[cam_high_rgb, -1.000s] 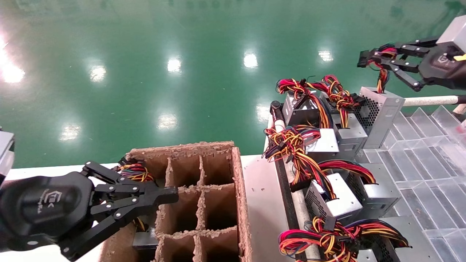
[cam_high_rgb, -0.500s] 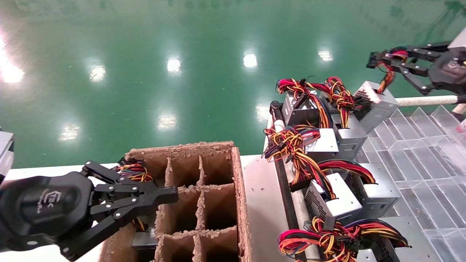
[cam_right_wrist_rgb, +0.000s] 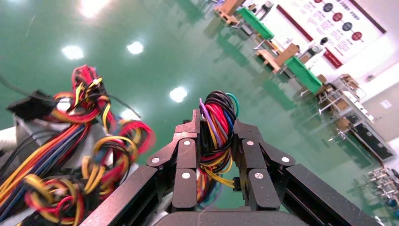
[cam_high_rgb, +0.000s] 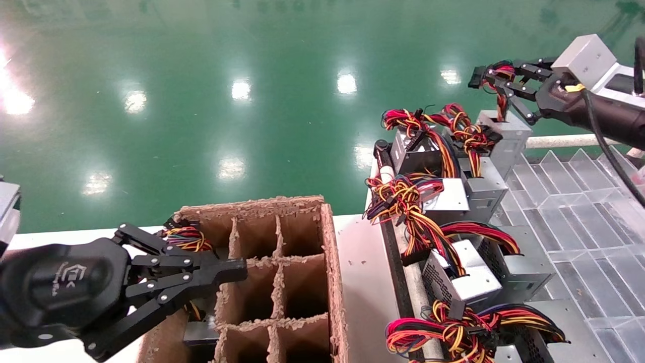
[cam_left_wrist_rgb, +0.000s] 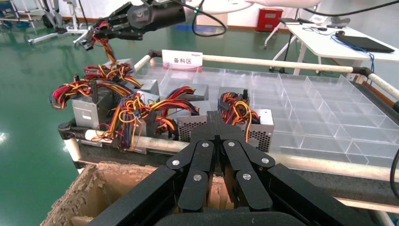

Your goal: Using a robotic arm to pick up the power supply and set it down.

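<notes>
My right gripper point(cam_high_rgb: 493, 80) is at the far right, above the back row of units, shut on the red, yellow and black wire bundle point(cam_right_wrist_rgb: 215, 117) of a silver power supply point(cam_high_rgb: 508, 137). That power supply hangs below the gripper on its wires, close against the neighbouring units. In the left wrist view the same gripper point(cam_left_wrist_rgb: 99, 31) shows far off with the wires trailing down. My left gripper point(cam_high_rgb: 234, 269) is shut and holds nothing, hovering over the left side of the brown cardboard divider box point(cam_high_rgb: 333, 262).
Several look-alike power supplies point(cam_high_rgb: 476, 282) with tangled wires crowd the left part of a clear plastic divider tray point(cam_high_rgb: 579, 217). Another unit's wires point(cam_high_rgb: 187, 238) stick out of a back-left cell of the cardboard box. Green floor lies beyond the table edge.
My right gripper has moved left with the wire bundle. The power supply under it has swung left and turned more upright. The left arm has not moved.
</notes>
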